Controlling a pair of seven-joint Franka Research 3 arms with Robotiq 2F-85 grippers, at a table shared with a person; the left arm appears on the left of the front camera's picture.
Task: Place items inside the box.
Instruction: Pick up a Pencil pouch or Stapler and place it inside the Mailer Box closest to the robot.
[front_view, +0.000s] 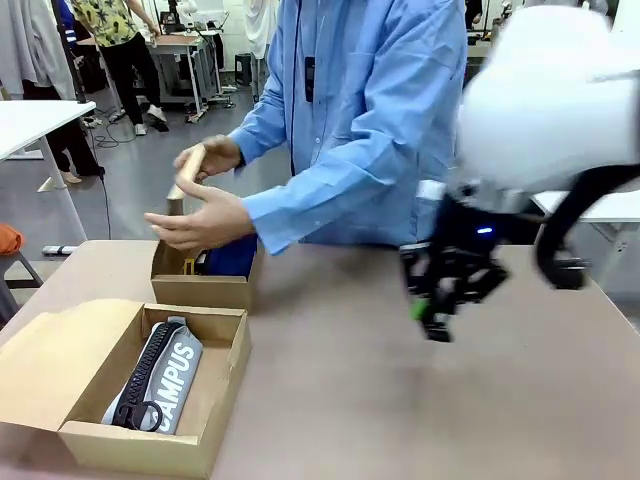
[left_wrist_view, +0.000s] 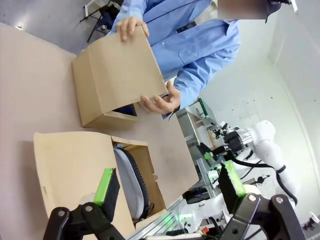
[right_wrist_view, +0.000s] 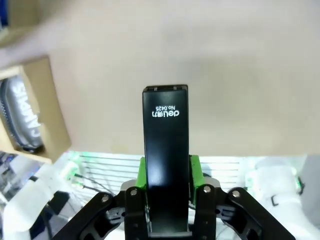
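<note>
The right pincer (right_wrist_view: 167, 170) is clamped on a black stapler (right_wrist_view: 165, 125). Its green pads press the long sides near the back end, so the body juts straight out ahead of the fingers. That hold probably lets the stapler go down nose-first or be laid flat without the fingers fouling a box wall. In the front view it hangs above the bare bench (front_view: 340, 400), right of centre, well apart from the open box (front_view: 150, 448) at lower left, where the grey CAMPUS pencil case (front_view: 165, 378) already lies. Behind that box, a person's hands (front_view: 205, 220) hold up the flap of a smaller box (front_view: 200, 290) containing a navy pencil case (front_view: 232, 258), seemingly to keep it open. The left pincer (left_wrist_view: 170, 187) stands open and empty above the near box's flap.
</note>
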